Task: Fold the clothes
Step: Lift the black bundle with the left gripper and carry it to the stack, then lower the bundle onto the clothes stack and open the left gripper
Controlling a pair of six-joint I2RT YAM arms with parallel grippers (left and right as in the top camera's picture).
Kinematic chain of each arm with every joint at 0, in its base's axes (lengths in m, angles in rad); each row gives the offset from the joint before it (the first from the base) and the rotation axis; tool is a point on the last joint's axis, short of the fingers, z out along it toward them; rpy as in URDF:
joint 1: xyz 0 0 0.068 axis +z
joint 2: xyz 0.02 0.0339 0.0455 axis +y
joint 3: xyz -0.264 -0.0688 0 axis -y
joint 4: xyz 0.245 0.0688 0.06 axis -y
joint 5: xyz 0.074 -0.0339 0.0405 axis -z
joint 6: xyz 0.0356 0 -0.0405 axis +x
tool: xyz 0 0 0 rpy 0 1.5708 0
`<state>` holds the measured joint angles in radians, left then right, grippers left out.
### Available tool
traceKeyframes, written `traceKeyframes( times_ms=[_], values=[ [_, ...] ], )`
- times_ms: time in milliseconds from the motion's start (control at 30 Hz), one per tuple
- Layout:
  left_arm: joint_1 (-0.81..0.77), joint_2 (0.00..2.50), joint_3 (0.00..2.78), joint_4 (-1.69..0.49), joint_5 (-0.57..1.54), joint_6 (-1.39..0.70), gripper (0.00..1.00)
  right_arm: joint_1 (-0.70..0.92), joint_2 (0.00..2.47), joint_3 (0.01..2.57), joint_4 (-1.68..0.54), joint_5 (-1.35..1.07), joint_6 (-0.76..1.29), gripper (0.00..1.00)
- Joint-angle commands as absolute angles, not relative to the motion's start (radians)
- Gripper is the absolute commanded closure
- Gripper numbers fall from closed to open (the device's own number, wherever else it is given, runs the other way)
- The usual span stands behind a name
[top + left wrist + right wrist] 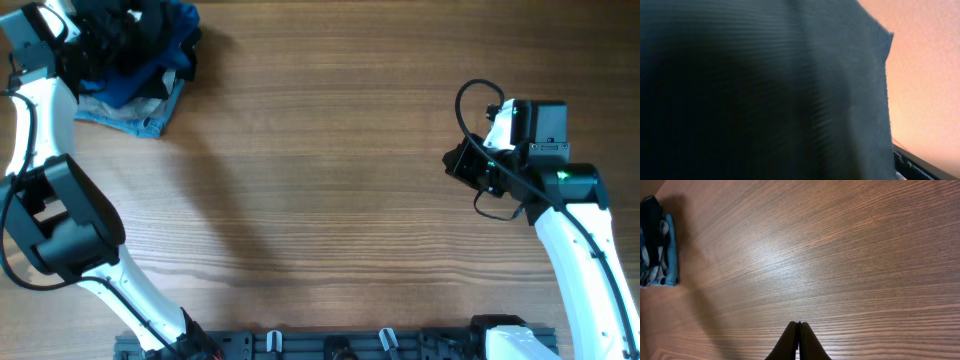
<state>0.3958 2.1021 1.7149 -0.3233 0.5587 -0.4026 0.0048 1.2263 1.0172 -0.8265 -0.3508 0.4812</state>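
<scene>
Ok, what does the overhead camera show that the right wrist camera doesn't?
Only the overhead shows both arms: the left arm reaching into the pile at the table's far left corner, and the right arm over bare wood. Only the right wrist shows the right gripper close up, fingers pressed together, holding nothing. Both show the wooden table and the pile itself: black T-shirt, blue shirt, denim piece.
</scene>
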Motion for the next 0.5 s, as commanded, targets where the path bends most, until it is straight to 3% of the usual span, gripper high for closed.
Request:
traceKeyframes(
  times_ms=[0,200,300,467],
  values=[
    [0.420,2.043,1.736,-0.368,0.627,-0.412,0.00,0.006,1.217,1.029,-0.824,-0.359,0.496,0.96],
    [0.437,1.840,1.736,-0.471,0.829,-0.389,0.00,0.006,1.183,1.029,-0.816,-0.356,0.445,0.96],
    [0.423,1.722,1.736,-0.570,0.918,-0.233,0.00,0.006,1.131,1.029,-0.816,-0.342,0.397,0.96],
    [0.338,1.545,1.736,-0.889,0.874,0.150,0.00,0.006,0.995,1.029,-0.804,-0.337,0.284,0.95]
  ],
)
